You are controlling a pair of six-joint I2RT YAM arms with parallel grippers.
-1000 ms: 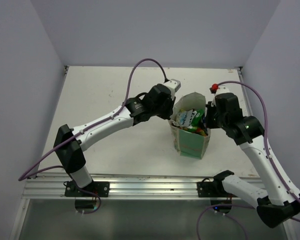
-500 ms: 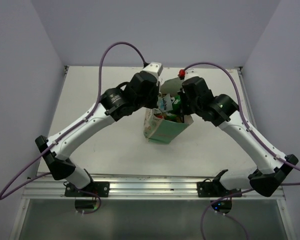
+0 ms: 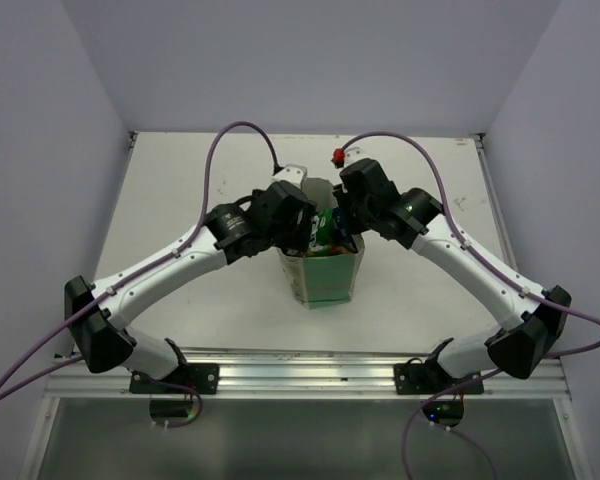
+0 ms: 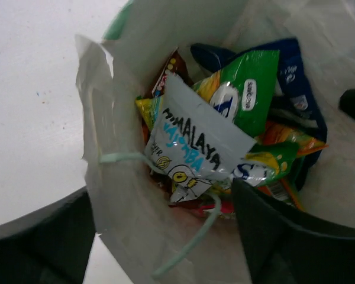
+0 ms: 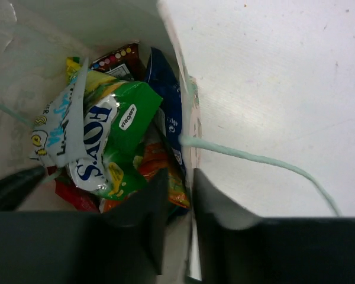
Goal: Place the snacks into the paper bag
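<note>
The paper bag (image 3: 330, 282), tan above and green below, stands upright mid-table between both arms. Inside lie the snacks: a white packet (image 4: 195, 148), a green one (image 4: 242, 94) and a blue one (image 4: 297, 77), with orange and red ones beneath; the green packet (image 5: 127, 121) also shows in the right wrist view. My left gripper (image 3: 302, 222) (image 4: 160, 228) is open wide, straddling the bag's left wall (image 4: 130, 236) and its string handle (image 4: 192, 239). My right gripper (image 3: 348, 208) (image 5: 192, 177) is open a little, one finger each side of the right rim (image 5: 192, 121).
A loose string handle (image 5: 254, 158) trails from the bag over the white table (image 3: 210, 200). Pale walls close in the table's left, back and right sides. An aluminium rail (image 3: 300, 370) runs along the near edge. Purple cables (image 3: 240, 128) arch above both arms.
Both arms carried the bag from the right side to mid-table, where it now stands upright. Both grippers have parted from their hold on its rim.
</note>
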